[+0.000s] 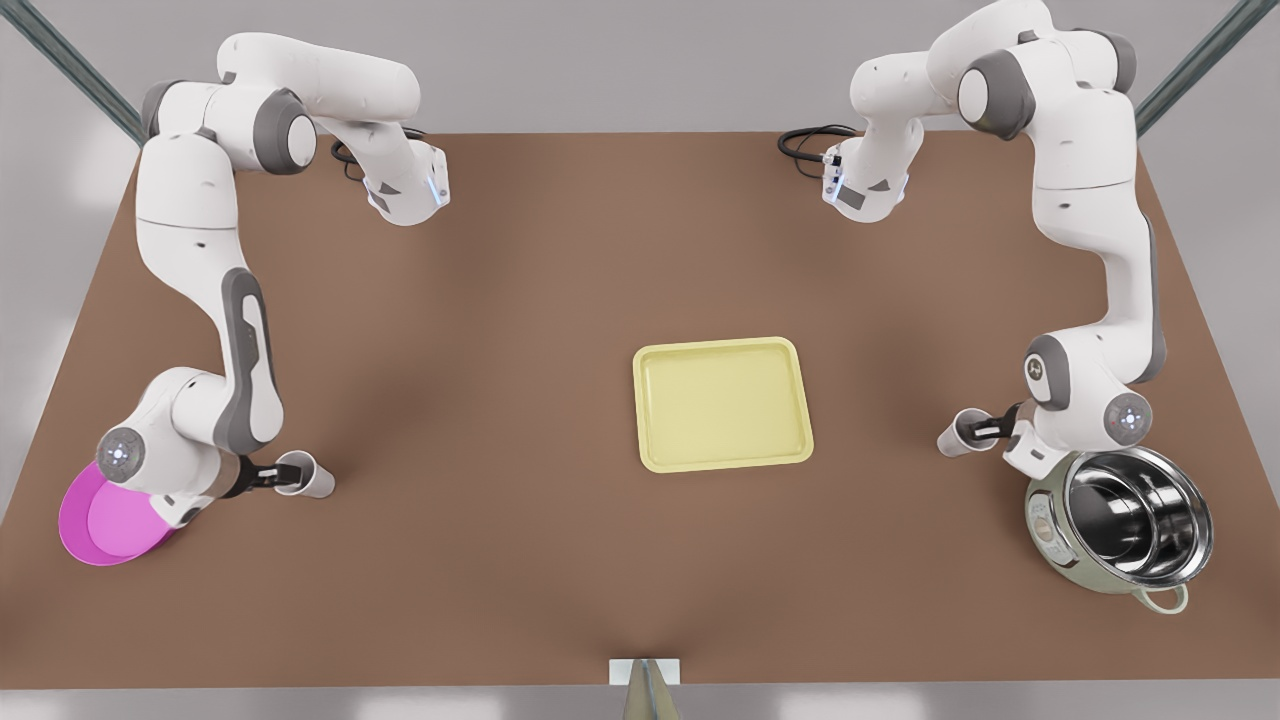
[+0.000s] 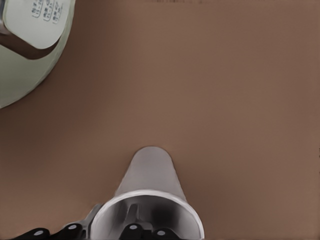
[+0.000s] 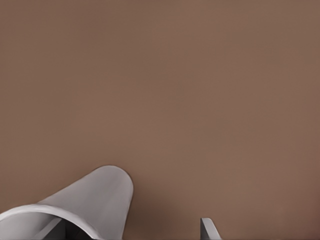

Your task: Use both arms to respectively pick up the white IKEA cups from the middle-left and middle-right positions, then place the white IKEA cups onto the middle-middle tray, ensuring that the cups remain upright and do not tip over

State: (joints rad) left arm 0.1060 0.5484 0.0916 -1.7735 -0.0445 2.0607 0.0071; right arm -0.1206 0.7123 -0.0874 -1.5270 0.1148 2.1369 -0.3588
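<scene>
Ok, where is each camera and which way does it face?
Front view: high over the table, looking down toward the arm bases; both arms show, left gripper on the front view's right, right gripper on its left.
Left wrist view: on the left arm, looking down at the pot-side cup and pot.
Right wrist view: on the right arm, over the plate-side cup; one finger shows.
Front and left wrist views share the pot.

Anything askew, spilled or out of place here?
Nothing tipped or damaged. The left gripper is at one white cup beside the steel pot, the right gripper at the other white cup by the magenta plate; both stand upright.
</scene>
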